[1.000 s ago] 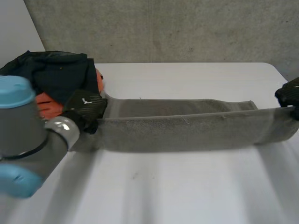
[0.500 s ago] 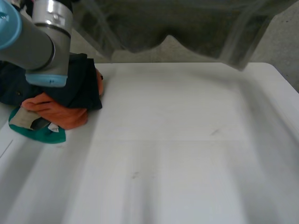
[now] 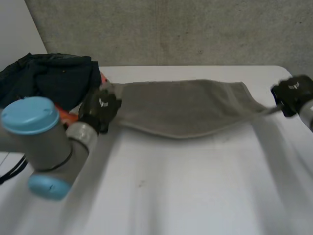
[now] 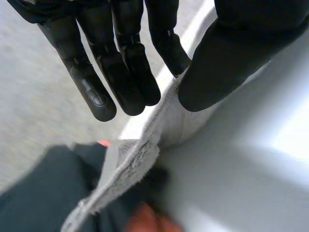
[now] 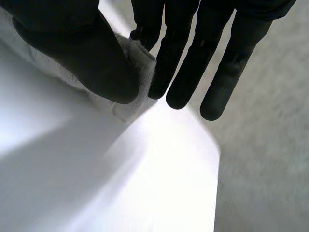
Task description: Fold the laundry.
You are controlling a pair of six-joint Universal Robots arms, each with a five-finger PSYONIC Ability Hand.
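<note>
A grey towel [image 3: 186, 106] stretches between my two hands across the far half of the white table [image 3: 186, 186], sagging in the middle. My left hand [image 3: 100, 108] pinches its left end between thumb and straight fingers; the left wrist view shows that edge of the towel [image 4: 145, 145] clamped under the thumb [image 4: 212, 67]. My right hand [image 3: 292, 94] pinches the right end, where a bunched corner of the towel [image 5: 137, 67] sits between thumb and fingers [image 5: 178, 63].
A pile of dark, orange and teal clothes [image 3: 54, 81] lies at the far left of the table, just behind my left hand. My left arm [image 3: 44, 147] crosses the near left. A concrete wall [image 3: 171, 29] rises behind the table.
The towel was held as a long band over the table, was swung high above it, and now hangs lower between both hands, spread and sagging toward the table's far half.
</note>
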